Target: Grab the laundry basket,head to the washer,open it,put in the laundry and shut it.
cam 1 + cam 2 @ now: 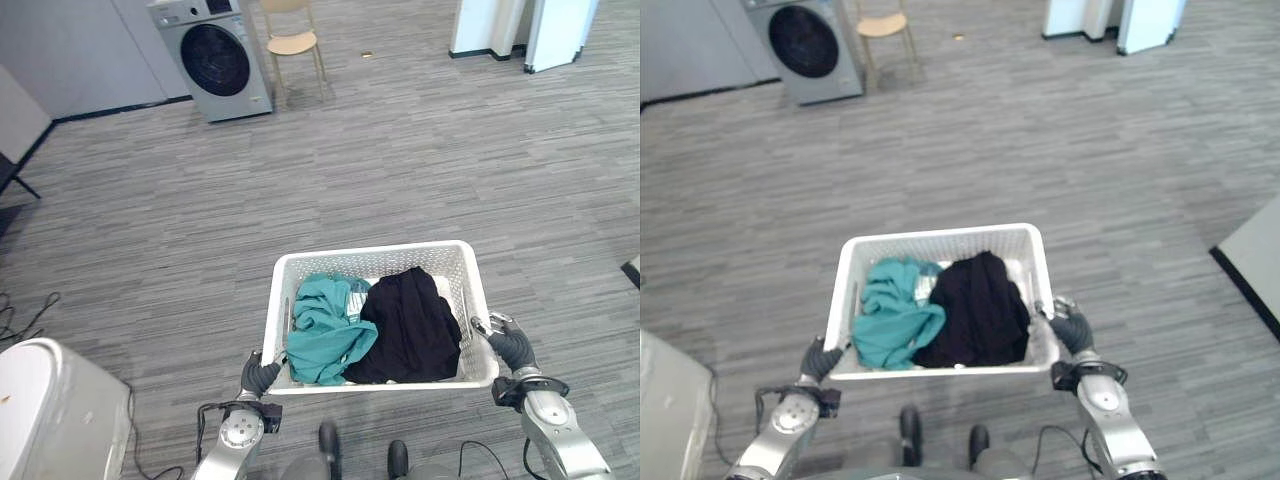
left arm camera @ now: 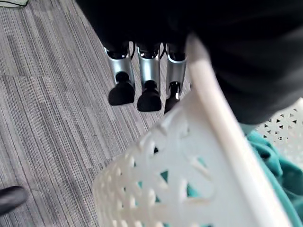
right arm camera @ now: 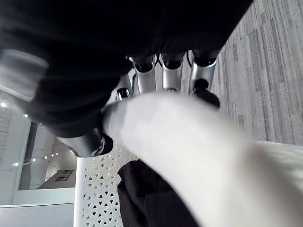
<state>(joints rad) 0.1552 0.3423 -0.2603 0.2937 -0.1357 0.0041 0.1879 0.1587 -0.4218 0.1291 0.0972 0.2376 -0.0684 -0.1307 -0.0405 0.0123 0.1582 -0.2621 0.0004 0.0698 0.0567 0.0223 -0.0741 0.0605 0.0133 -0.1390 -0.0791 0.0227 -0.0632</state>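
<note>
Laundry basket (image 1: 380, 262) sits low centre of frame, carried level between both sides: left robot hand (image 1: 259, 375) and right robot hand (image 1: 508, 343) curl round opposite rims. Teal (image 1: 325, 330) and black clothes (image 1: 412, 325) inside. Washer (image 1: 212, 57) far upper left, so walking comes next

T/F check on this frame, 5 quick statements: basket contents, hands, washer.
1. The white laundry basket holds a teal garment and a black garment. True.
2. The washer door is open. False: it is shut.
3. The right hand grips the basket's rim. True.
4. The left hand hangs free of the basket. False: it holds the basket's near left corner.
5. A stool stands beside the washer. True.
</note>
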